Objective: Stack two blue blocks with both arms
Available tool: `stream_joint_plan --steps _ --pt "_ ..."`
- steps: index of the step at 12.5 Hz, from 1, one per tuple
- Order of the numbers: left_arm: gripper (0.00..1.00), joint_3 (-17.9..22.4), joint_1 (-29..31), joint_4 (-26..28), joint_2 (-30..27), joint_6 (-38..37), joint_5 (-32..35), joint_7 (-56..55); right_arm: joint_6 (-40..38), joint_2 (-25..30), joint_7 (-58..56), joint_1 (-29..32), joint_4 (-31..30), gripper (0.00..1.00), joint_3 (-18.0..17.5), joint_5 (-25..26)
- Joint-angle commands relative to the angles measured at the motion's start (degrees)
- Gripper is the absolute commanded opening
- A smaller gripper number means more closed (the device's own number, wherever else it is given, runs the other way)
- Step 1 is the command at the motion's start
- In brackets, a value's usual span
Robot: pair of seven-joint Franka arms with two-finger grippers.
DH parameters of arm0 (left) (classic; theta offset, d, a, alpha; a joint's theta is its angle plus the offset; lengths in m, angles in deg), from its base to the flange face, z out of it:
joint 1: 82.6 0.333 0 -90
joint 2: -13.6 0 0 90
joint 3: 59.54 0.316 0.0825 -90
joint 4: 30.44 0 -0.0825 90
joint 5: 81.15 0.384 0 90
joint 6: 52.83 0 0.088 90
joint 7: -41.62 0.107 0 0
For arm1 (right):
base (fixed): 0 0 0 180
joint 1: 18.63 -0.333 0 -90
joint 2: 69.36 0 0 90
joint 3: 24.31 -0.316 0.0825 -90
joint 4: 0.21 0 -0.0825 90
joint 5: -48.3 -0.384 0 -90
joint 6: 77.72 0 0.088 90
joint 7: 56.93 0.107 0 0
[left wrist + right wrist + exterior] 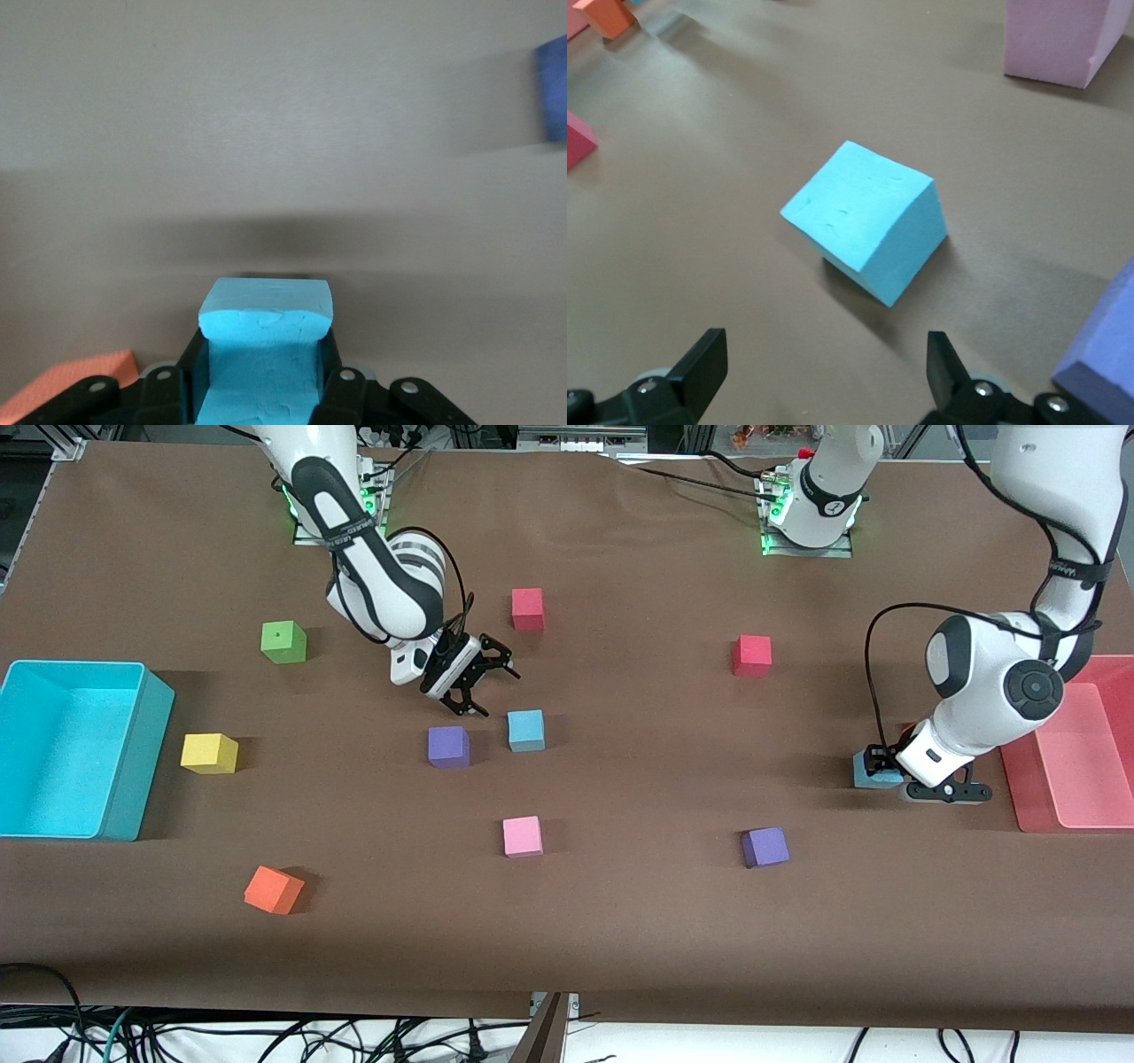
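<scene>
Foam is what both blue blocks appear to be made of: light, soft, a bit grippy, prob. not fragile. One blue block (266, 341) is seen squeezed in at the sides by the left gripper (886, 769), so it gives under pressure; a firm but not crushing pinch on two flat opp. faces, near mid-height, is judged best. Corner grips would likely let a cube twist.

Left gripper: closed on that blue block, a little above table level toward the left arm's end, just beside the red tray (1072, 797). The block's sides are visibly pinched betw. the fingers (173, 390) in the left wrist view, the top face bulging a little above the pads. Whether it is lifted off the table yet cannot be told.

Right gripper (474, 682): wide open, nothing held, hanging over the brown tablecloth (620, 921) just above the second blue block (526, 730). That block sits mid-table, beside a purple cube (448, 746) and farther from the front camera than the pink cube (522, 836). In the right wrist view it lies ahead of the open fingers, not yet betw. them, and turned at an angle to the jaws; wrist rotation is prob. needed so the pads meet flat faces.
</scene>
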Motion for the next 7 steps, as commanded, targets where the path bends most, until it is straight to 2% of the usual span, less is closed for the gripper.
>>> stream_joint_plan --steps 1,4,6,7 --pt "0.04 -3.78 -1.76 -5.48 -3.86 -11.21 0.63 -8.12 -1.64 -2.84 -5.17 -1.23 3.33 0.99 1.75 -2.01" --pt "0.05 -7.65 -5.27 -13.23 -4.30 -20.55 0.54 -17.17 -7.35 -5.48 -10.00 -2.90 4.30 0.99 5.09 -4.10" --pt "0.18 -11.34 -7.29 -15.87 -4.56 -22.85 0.54 -25.41 -7.54 -5.66 -11.51 -2.99 4.30 0.99 5.27 -5.35" --pt "0.17 -13.19 -8.69 -16.32 -4.39 -22.95 0.54 -31.12 -7.54 -5.66 -11.51 -2.99 4.30 0.99 5.27 -5.61"
